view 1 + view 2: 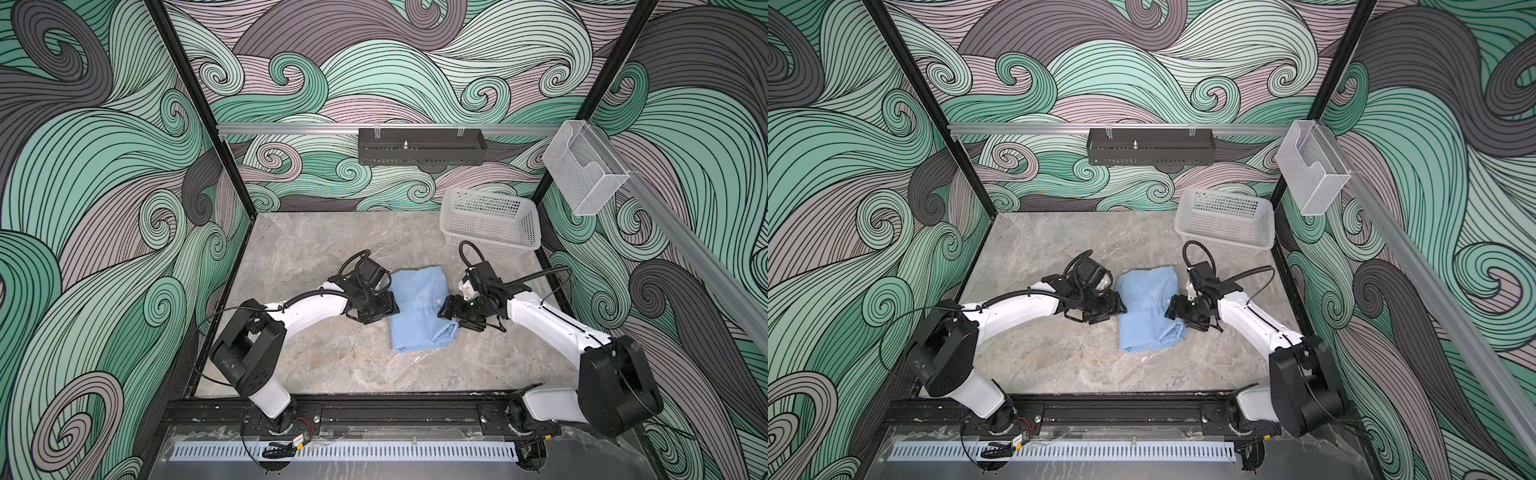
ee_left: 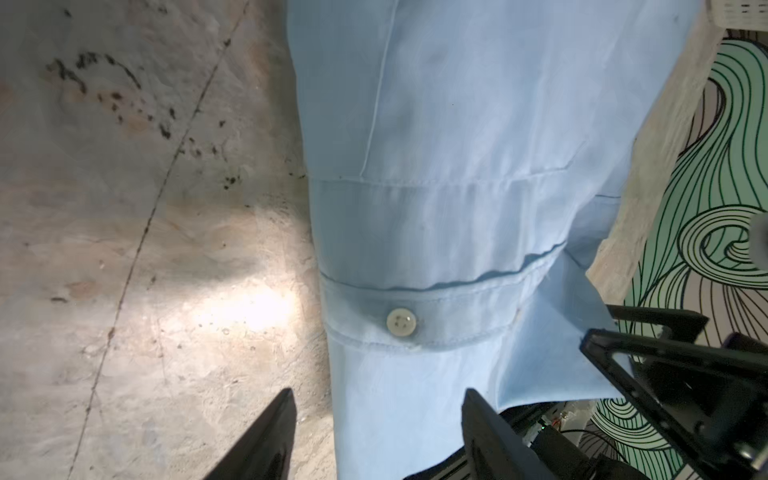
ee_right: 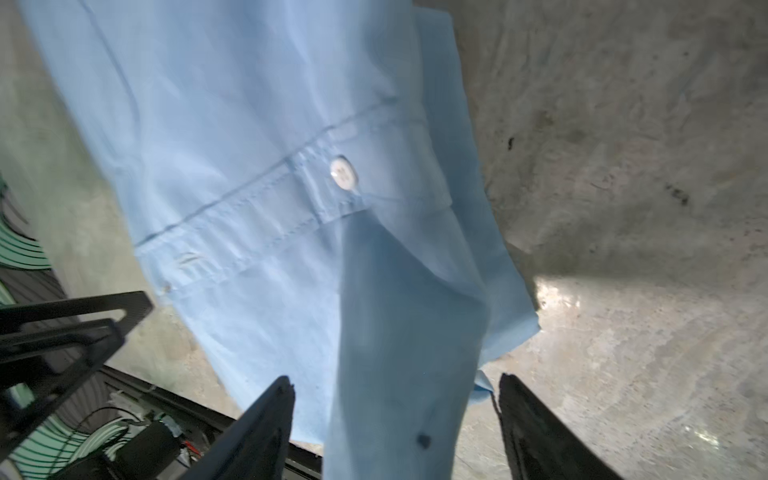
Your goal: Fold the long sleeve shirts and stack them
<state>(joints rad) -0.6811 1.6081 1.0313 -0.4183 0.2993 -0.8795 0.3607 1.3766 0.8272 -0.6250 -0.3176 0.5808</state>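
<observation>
On the grey marbled counter [image 1: 316,257], about in its middle, I see the light blue thin-fabric button-up shirt [image 1: 419,316] lying folded into a long, narrow packet. Its near right corner is a little loose, and the layers show there. The left fingers [image 1: 392,306] are at the left edge of the shirt and the right fingers [image 1: 446,309] at the right edge. They face each other across the cloth at about half of its length. In the left wrist view the two black fingers [image 2: 274,432] stand wide apart, one over the bare counter and one over the cloth, with the edge of the shirt between them. They do not pinch anything. A small pale button [image 2: 401,321] sits on a stitched band just ahead of them. In the right wrist view the fingers [image 3: 266,424] are also spread wide. A blurred fold of the blue cloth comes up between them, but I cannot tell if it touches them, and nothing is pressed between them. The white perforated plastic basket [image 1: 490,224] is at the far right corner of the counter, well apart from the shirt.
</observation>
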